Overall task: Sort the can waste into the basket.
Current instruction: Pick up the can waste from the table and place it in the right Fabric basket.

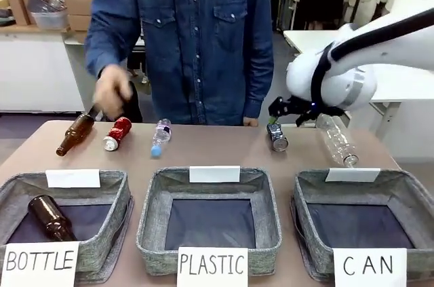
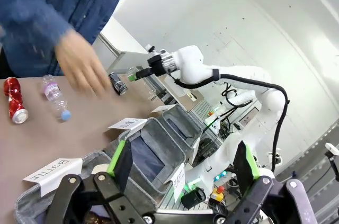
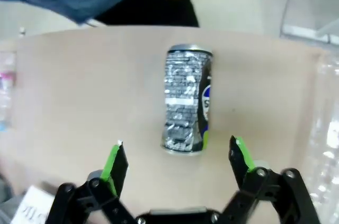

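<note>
Hovering over the dark can (image 3: 186, 99) at frame centre, the right tool (image 3: 177, 145) stands open and empty; the left tool (image 2: 183, 152) is open too. On descent it may strike the clear bottle (image 1: 337, 140) just right of the can, or set the dented can rolling. On the smooth brown desk (image 1: 217, 148), the red can (image 1: 117, 133) lies upper left and the CAN basket (image 1: 407, 188) sits lower right. The room is white-walled.

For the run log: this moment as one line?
right gripper: open, aimed at dark can | red can: on table | CAN basket: no cans yet | left gripper: open
</note>
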Controlling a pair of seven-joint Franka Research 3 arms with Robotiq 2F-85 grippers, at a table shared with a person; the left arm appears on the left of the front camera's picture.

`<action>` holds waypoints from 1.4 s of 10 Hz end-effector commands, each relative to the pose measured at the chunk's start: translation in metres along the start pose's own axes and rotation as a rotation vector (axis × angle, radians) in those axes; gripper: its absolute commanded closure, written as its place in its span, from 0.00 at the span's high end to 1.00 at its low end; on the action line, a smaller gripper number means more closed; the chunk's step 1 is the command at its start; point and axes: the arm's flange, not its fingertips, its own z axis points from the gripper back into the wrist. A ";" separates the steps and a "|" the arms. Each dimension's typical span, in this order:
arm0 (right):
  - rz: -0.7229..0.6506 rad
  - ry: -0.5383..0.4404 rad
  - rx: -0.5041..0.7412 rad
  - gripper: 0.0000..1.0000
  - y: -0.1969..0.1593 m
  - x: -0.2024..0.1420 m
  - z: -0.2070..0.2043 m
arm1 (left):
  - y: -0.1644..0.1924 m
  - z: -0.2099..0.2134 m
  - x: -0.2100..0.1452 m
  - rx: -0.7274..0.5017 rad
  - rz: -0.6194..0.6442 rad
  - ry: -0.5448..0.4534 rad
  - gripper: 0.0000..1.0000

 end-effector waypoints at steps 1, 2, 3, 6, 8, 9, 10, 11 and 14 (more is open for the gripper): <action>0.002 -0.002 -0.091 1.00 0.022 0.018 -0.017 | -0.001 0.000 0.001 -0.013 -0.023 -0.017 1.00; 0.023 0.001 -0.077 1.00 0.024 0.019 -0.027 | -0.001 0.000 0.001 -0.013 -0.023 -0.017 1.00; 0.035 0.015 -0.087 1.00 0.025 0.023 -0.039 | -0.001 0.000 0.001 -0.013 -0.023 -0.017 1.00; 0.023 0.036 -0.132 1.00 0.025 0.029 -0.064 | -0.001 0.000 0.001 -0.013 -0.023 -0.017 1.00; 0.012 0.029 -0.165 1.00 0.023 0.031 -0.077 | -0.001 0.000 0.001 -0.013 -0.023 -0.017 1.00; 0.011 0.042 -0.166 1.00 0.023 0.032 -0.080 | -0.001 0.000 0.001 -0.013 -0.023 -0.017 1.00; 0.008 0.047 -0.168 1.00 0.023 0.033 -0.082 | -0.001 0.000 0.001 -0.013 -0.023 -0.017 1.00; 0.006 0.052 -0.176 1.00 0.022 0.034 -0.082 | -0.001 0.000 0.001 -0.013 -0.023 -0.017 1.00; 0.002 0.069 -0.177 0.40 0.022 0.033 -0.082 | -0.001 0.000 0.001 -0.013 -0.023 -0.017 1.00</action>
